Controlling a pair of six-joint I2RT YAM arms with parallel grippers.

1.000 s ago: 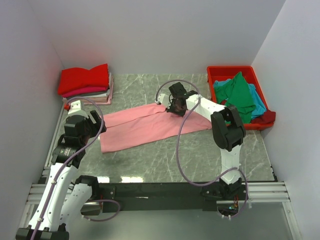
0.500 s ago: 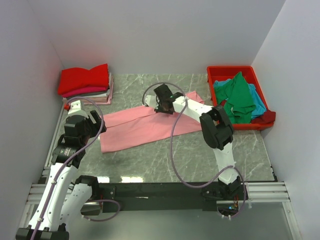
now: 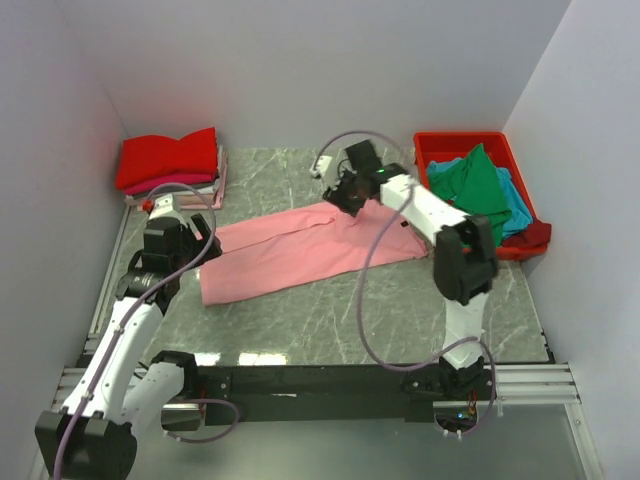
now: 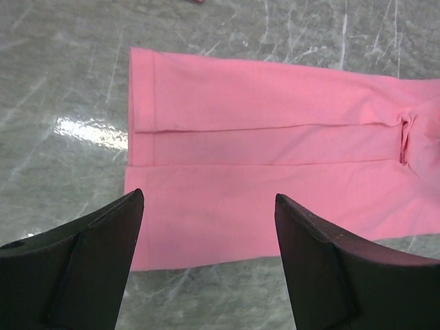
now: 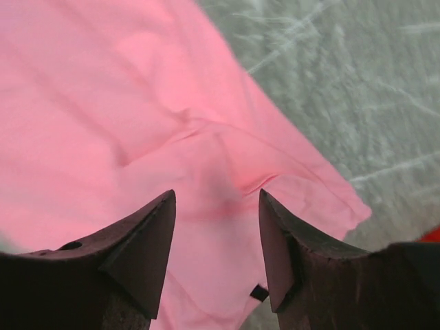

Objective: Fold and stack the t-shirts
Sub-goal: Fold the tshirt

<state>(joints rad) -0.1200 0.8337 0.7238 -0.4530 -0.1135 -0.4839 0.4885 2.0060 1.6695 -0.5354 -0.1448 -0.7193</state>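
Note:
A light pink t-shirt (image 3: 290, 255) lies folded into a long band across the middle of the table. My left gripper (image 3: 192, 243) hangs open above its left end; in the left wrist view the left gripper (image 4: 207, 195) frames the pink t-shirt (image 4: 261, 137) with nothing between its fingers. My right gripper (image 3: 345, 195) is open just over the band's far right part. In the right wrist view the right gripper (image 5: 216, 192) hovers over creased pink cloth (image 5: 137, 103), and a dark neck label (image 5: 258, 293) shows near the edge.
Folded t-shirts are stacked (image 3: 170, 165) at the back left, red on top. A red plastic bin (image 3: 470, 140) at the back right holds loose green (image 3: 480, 190), teal-blue (image 3: 518, 212) and maroon (image 3: 535, 235) t-shirts. White walls close in on both sides.
My right gripper has opened, let go of the pink t-shirt and moved back towards the right. My left gripper has shifted slightly towards the shirt's left end.

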